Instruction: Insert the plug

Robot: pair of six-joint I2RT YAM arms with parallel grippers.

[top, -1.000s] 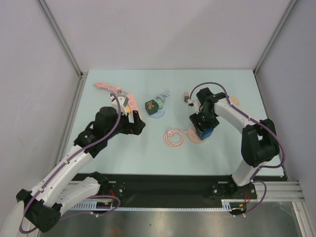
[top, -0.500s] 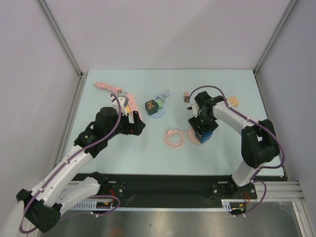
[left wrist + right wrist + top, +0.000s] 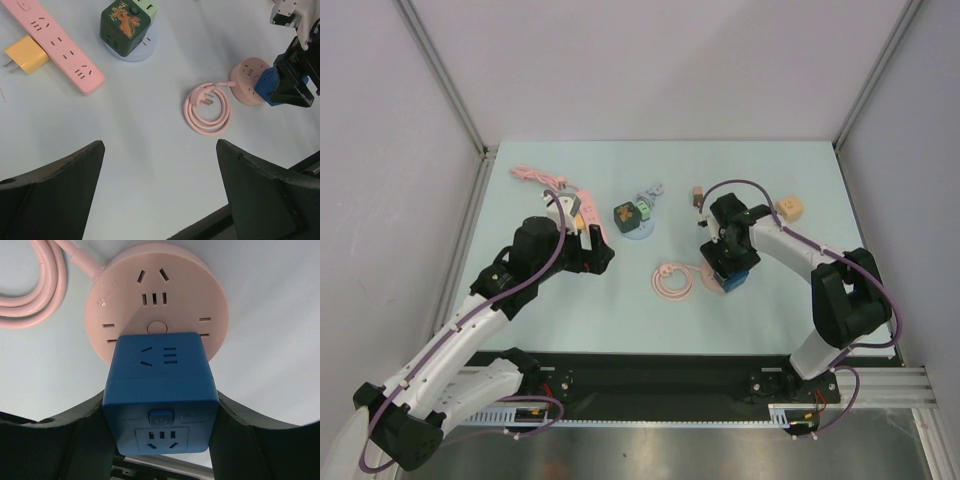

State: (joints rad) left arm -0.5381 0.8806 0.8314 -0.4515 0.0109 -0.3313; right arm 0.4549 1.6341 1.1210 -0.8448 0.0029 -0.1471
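Observation:
My right gripper (image 3: 161,412) is shut on a blue cube plug (image 3: 160,390), one finger on each side face. The cube sits over the near part of a round pink socket (image 3: 155,290), and its prongs are hidden beneath it. In the top view the blue cube (image 3: 734,279) is at the right edge of the pink socket (image 3: 712,272), under the right gripper (image 3: 728,262). The socket's pink cable (image 3: 673,281) lies coiled to its left. My left gripper (image 3: 159,145) hangs open above bare table, with nothing between its fingers, well left of the socket (image 3: 244,82).
A pink power strip (image 3: 55,45) with a yellow adapter (image 3: 25,57) beside it lies at the back left. A dark green cube (image 3: 633,215) stands on a pale blue disc. A beige cube (image 3: 792,207) and a small brown plug (image 3: 698,194) lie behind the right arm.
The right gripper has barely moved with the blue cube, but its arm has shifted, uncovering the beige cube behind it. The left arm has not moved.

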